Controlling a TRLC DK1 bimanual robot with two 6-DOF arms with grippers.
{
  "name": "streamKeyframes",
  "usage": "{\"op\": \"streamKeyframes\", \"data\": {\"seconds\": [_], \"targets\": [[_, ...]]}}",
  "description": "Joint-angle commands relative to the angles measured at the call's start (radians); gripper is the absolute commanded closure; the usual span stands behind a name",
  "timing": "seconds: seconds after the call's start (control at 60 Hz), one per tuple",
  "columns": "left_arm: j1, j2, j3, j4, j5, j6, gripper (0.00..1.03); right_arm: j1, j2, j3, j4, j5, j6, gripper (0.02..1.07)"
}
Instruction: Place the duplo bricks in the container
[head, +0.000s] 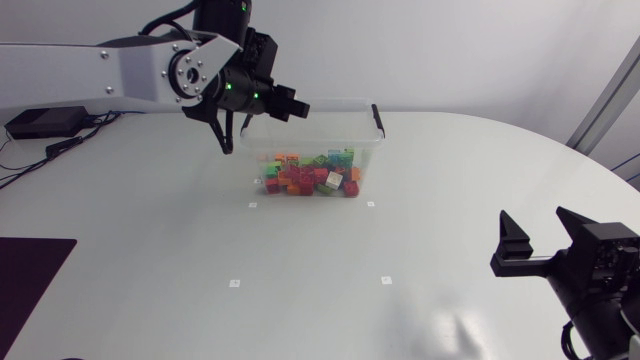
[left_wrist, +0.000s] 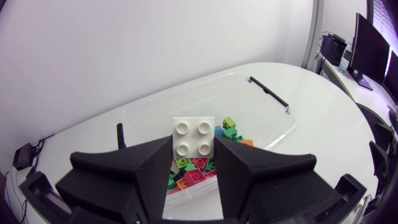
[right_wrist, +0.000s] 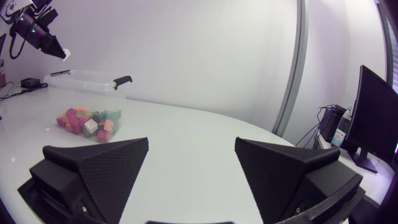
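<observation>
Brick (left_wrist: 193, 134), likely light, stiff, slick: my left gripper (left_wrist: 193, 149) pinches its flat sides over the container (left_wrist: 292, 121).

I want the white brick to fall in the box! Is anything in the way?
Nothing I can see. The left gripper holds the white duplo brick above the clear container, whose top looks open, with only other bricks lying inside.
</observation>
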Motion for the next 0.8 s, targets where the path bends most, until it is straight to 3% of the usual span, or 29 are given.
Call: {"op": "streamKeyframes", "data": {"seconds": [0.0, 0.217, 0.617, 0.717, 0.783], "targets": [[0.017, 0.066, 0.055, 0.019, -0.006, 0.026, 0.75, -0.011, -0.044, -0.049, 0.017, 0.0, -0.046, 0.07], [0.04, 0.137, 0.093, 0.054, -0.006, 0.052, 0.75, -0.013, -0.22, -0.065, -0.106, 0.003, -0.078, 0.07], [0.054, 0.204, 0.126, 0.071, -0.006, 0.069, 0.73, -0.073, -0.367, -0.065, -0.17, 0.002, -0.081, 0.07], [0.051, 0.226, 0.136, 0.071, -0.006, 0.073, 0.63, -0.076, -0.367, -0.065, -0.172, 0.0, -0.081, 0.07], [0.05, 0.247, 0.153, 0.068, -0.017, 0.073, 0.5, -0.071, -0.367, -0.065, -0.181, -0.003, -0.081, 0.07]]}}
